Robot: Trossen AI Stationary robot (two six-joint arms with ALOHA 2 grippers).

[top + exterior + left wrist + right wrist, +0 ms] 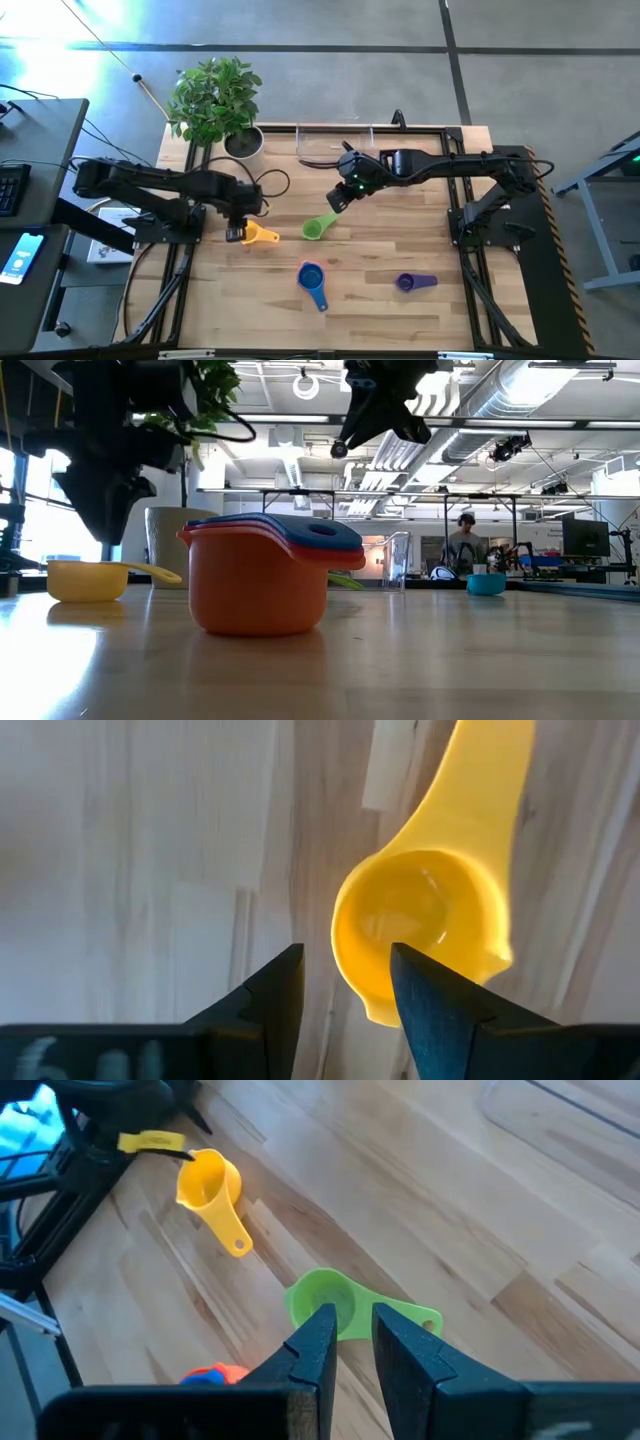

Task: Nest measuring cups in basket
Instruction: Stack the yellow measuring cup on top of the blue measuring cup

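**Cups waiting on the worktop, basket empty at the far edge**

Nearest the low camera stood a nested stack of cups [262,575], orange at the bottom with red and blue inside it; from above it showed near the front middle of the worktop [400,240], already part-assembled but not in the basket [335,142], which sat well apart at the far edge beside the plant pot [243,143]. Left gripper [236,228] hung just over the yellow cup [258,235], its jaws spread and empty, one finger above the bowl's rim, probably lined up to pinch the wall. Right gripper [340,197] hovered higher, above the green cup [318,227], jaws narrowed with only a slim gap and nothing between them. Green and yellow lay near each other mid-worktop, handles flat. A purple cup [413,282] lay alone toward the front right. A light blue cup [486,583] showed far off in the low view.
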